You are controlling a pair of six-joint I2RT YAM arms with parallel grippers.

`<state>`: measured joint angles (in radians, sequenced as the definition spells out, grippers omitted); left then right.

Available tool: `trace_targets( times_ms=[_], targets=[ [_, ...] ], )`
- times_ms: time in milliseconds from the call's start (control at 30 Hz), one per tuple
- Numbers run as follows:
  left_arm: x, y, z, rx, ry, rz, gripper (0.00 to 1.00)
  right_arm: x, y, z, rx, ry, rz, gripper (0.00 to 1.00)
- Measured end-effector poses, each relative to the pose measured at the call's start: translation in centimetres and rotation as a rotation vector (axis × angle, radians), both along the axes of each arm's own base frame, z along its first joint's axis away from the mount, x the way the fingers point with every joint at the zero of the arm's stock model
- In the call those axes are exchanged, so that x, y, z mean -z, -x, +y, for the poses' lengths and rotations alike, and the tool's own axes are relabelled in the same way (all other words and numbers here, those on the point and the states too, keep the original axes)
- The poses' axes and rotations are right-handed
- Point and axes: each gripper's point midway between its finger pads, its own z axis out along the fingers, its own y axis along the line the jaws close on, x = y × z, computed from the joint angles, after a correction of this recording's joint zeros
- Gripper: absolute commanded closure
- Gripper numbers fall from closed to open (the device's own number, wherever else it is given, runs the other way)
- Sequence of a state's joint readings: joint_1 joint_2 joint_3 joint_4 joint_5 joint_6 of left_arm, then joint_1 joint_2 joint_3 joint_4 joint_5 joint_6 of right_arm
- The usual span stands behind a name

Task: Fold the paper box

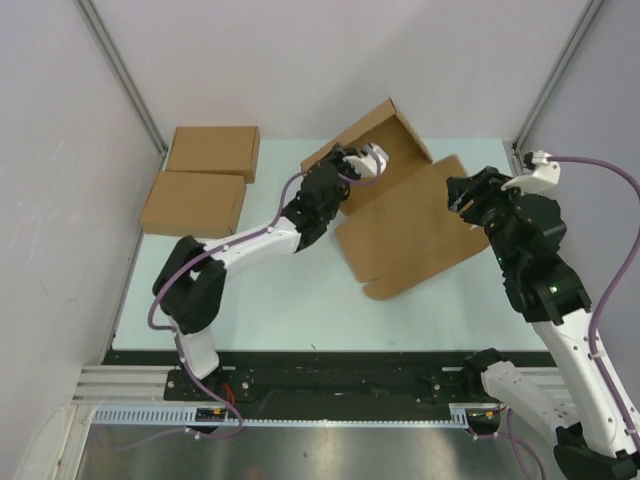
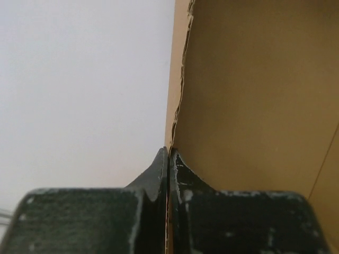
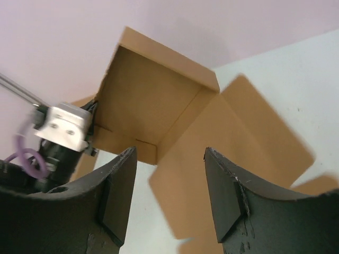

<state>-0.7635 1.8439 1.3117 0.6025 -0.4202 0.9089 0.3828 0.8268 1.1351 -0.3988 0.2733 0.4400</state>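
Paper box [image 1: 408, 226], long axis far-to-near, far end raised

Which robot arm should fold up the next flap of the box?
Right, probably. The right gripper is open and free, next to the flat flap. The left gripper is shut on a raised wall of the box, so it is busy holding that.
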Motion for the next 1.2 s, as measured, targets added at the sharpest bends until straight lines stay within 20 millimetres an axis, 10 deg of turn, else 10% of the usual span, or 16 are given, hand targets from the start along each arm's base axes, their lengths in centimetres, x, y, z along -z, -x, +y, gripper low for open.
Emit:
trace_targets(
  times_ms=[167, 333, 667, 900, 1033, 1200],
  targets=[
    [-4.6, 1.8, 1.0, -0.019, 0.352, 0.139, 1.0, -4.1, 1.8, -1.6, 0.033, -0.024, -0.104, 0.39],
    [-3.9, 3.9, 2.3, -0.084, 0.668, 0.341, 1.0, -8.3, 3.4, -2.3, 0.036, -0.053, -0.191, 0.39],
    [12.9, 9.2, 5.1, -0.446, 1.31, 0.879, 1.0, -10.6, 4.5, -1.3, -0.041, -0.073, -0.2, 0.38],
    [17.2, 12.1, 5.9, -0.719, 1.588, 1.001, 1.0, -12.6, 5.2, -1.9, -0.025, -0.048, -0.214, 0.37],
    [18.7, 14.7, 5.2, -0.862, 1.69, 1.012, 1.0, -10.8, 4.8, -2.1, -0.004, -0.047, -0.184, 0.37],
    [20.6, 17.8, 4.7, -1.04, 1.738, 1.014, 0.89, -3.6, 2.7, -2.0, 0.039, 0.003, -0.023, 0.37]
  ],
)
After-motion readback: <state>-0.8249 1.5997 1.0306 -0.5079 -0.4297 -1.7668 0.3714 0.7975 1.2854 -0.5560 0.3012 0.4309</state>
